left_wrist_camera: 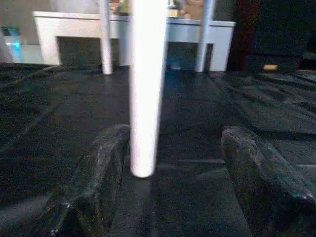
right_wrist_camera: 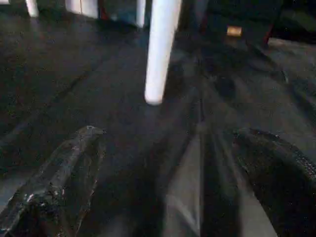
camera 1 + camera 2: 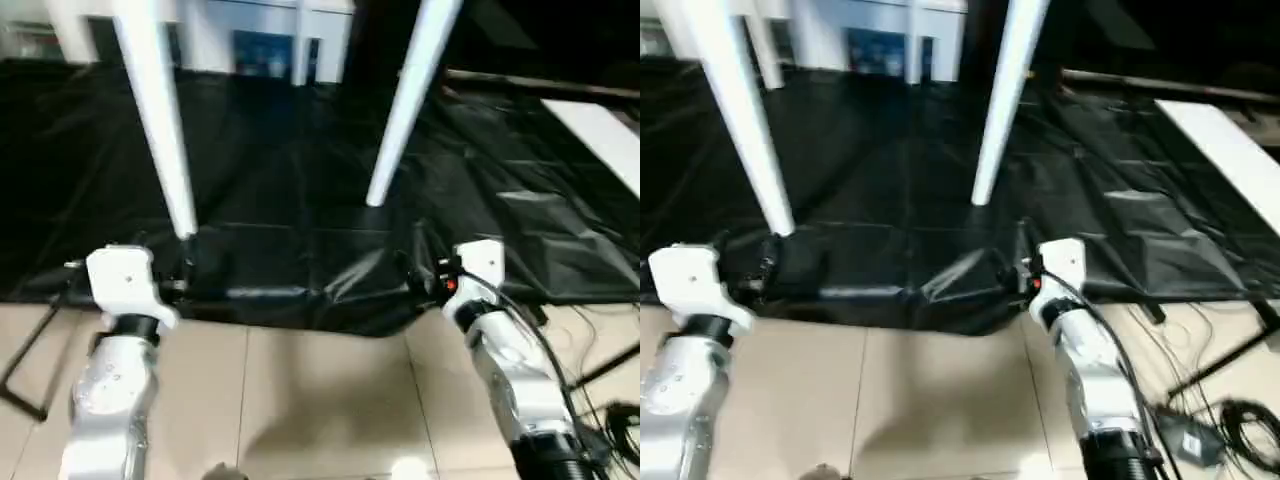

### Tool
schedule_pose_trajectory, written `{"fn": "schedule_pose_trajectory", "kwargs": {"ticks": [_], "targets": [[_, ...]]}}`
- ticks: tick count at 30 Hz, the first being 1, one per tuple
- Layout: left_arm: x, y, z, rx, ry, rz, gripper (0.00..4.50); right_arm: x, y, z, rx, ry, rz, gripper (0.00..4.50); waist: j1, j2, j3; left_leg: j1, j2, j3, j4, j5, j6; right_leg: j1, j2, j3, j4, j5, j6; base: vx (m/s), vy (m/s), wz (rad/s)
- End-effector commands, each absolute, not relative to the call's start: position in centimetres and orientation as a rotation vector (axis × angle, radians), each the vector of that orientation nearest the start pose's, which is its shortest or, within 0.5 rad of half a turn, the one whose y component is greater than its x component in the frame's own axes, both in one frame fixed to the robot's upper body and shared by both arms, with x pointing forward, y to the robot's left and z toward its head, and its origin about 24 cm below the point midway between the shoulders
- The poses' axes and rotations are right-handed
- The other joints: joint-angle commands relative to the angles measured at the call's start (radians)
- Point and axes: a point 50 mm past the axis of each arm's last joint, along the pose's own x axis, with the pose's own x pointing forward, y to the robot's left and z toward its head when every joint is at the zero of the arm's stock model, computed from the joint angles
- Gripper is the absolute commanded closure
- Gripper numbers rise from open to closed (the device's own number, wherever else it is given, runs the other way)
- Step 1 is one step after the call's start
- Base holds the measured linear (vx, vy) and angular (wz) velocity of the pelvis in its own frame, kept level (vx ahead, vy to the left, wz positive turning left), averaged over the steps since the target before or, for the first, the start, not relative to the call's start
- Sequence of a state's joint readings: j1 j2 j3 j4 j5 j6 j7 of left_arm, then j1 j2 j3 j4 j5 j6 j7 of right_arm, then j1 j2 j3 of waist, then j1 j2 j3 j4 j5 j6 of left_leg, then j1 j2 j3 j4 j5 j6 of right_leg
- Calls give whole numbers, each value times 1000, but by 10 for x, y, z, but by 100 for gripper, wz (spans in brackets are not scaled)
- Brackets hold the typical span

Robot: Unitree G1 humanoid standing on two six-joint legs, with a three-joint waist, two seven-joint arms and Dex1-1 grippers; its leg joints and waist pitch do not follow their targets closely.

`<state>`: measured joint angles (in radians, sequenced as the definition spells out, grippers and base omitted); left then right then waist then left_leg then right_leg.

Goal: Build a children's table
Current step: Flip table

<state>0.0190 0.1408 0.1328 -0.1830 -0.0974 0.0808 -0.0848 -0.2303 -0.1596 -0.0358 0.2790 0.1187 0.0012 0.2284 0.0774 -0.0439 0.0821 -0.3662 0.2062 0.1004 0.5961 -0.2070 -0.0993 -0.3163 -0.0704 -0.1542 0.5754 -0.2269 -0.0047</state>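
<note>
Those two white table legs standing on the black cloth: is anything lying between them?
Nothing. In the left eye view, only bare black cloth stretches between the left leg and the right leg.

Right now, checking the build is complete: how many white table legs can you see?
4: near-left leg by the left gripper, near-right leg, two far legs behind.

Silver forearms (image 3: 110,400), seemingly black-cabled

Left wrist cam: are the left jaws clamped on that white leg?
No. The left gripper stands open, and the white leg is between its two fingers, nearer the left one.
</note>
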Motion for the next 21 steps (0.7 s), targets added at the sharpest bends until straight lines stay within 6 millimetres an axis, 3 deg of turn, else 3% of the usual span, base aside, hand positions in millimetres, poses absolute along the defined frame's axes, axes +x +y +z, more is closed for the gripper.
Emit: {"fn": "schedule_pose_trajectory", "kwargs": {"ticks": [1,2,3,4,5,6,7,8,9,10,11,12,13,14,15,16,17,18,19,20,21], "targets": [[247,200,78,65,-92,38,116,300,-169,51,-40,23,211,0,15,21,-42,-31,-16,17,-65,-318,151,91,-113,25,-133,-682,-63,118,0,51],[248,199,78,68,-92,31,116,301,-171,52,-13,18,194,0,-9,21,-42,70,27,25,-83,-370,97,30,-57,32,-113,-562,-134,118,0,51],[248,199,78,68,-92,29,116,301,-171,52,-11,18,193,0,-9,30,-42,81,41,23,-95,-416,75,27,-44,36,-97,-506,-157,125,-17,31],[248,199,78,68,-93,26,116,300,-172,52,-9,19,192,0,-9,37,-49,118,66,13,-115,-475,68,9,-32,45,-61,-359,-193,52,-14,6],[248,198,78,69,-93,24,116,300,-172,52,-11,21,193,0,-15,36,-50,129,73,7,-121,-483,78,2,-29,49,-42,-285,-209,145,-12,15],[248,198,78,69,-92,22,116,299,-171,51,-20,19,201,0,-19,33,-50,132,73,13,-124,-467,106,0,-33,62,-23,-184,-230,166,17,10],[248,198,78,69,-92,22,116,299,-171,51,-20,19,201,0,-11,21,-58,97,40,43,-109,-361,142,40,-48,87,-33,-88,-237,252,29,5],[248,198,78,69,-92,21,116,298,-171,52,-22,18,202,0,-1,12,-67,60,10,63,-90,-273,158,79,-52,102,-42,-39,-232,160,27,-4],[248,196,77,70,-91,14,116,296,-171,52,-28,5,198,0,27,17,-88,20,-24,75,-65,-111,181,132,-57,119,-51,28,-195,192,17,1],[247,196,77,71,-90,11,116,296,-171,53,-31,-4,194,0,24,12,-93,15,-31,74,-56,-49,200,132,-40,119,-42,95,-178,193,4,12],[246,195,76,67,-90,7,116,293,-172,56,-29,-35,184,0,13,16,-99,31,-36,58,-50,70,249,125,3,99,-13,242,-114,193,4,12],[246,195,76,66,-90,6,116,293,-173,56,-25,-40,181,0,6,22,-104,52,-28,43,-47,124,282,112,16,88,5,271,-93,187,-21,13],[244,196,75,63,-92,6,116,291,-175,57,-21,-59,166,0,-6,29,-112,100,-12,20,-39,212,339,76,27,80,37,308,-73,156,-56,3],[243,196,75,59,-95,7,116,290,-176,58,-20,-70,157,0,-59,36,-121,259,120,-127,-13,689,624,-146,-25,85,133,40,4,156,-56,3],[242,196,75,50,-100,9,116,290,-177,59,-11,-78,154,0,-75,26,-128,275,150,-166,-6,899,692,-181,-54,109,145,-38,44,68,-92,-32],[241,197,74,49,-96,10,116,290,-179,60,-2,-90,150,0,-73,21,-128,271,146,-187,16,1083,697,-204,-88,142,147,-14,74,11,-56,-28],[240,197,73,51,-92,9,116,290,-179,61,0,-95,148,0,-65,-38,-117,87,-28,-93,77,959,471,-105,-118,213,75,339,104,-69,-76,-55],[239,198,72,52,-90,10,116,290,-180,61,1,-97,149,0,-47,-81,-118,-19,-120,-43,73,694,386,7,-69,224,81,567,188,-83,-19,0],[238,198,71,53,-85,11,116,291,-180,62,4,-99,150,0,-20,-68,-97,-73,-115,-14,100,235,257,31,-127,272,53,1096,73,-83,-19,0],[238,199,71,53,-84,14,116,291,-181,64,4,-106,148,0,-24,-64,-102,-46,-96,-1,37,148,132,30,-68,208,94,1298,-2,-25,-22,25],[237,199,71,54,-85,17,116,293,-182,67,12,-117,136,0,-37,-42,-102,-30,-100,7,1,179,60,34,-20,173,87,1164,1,-82,-37,-13]]}}
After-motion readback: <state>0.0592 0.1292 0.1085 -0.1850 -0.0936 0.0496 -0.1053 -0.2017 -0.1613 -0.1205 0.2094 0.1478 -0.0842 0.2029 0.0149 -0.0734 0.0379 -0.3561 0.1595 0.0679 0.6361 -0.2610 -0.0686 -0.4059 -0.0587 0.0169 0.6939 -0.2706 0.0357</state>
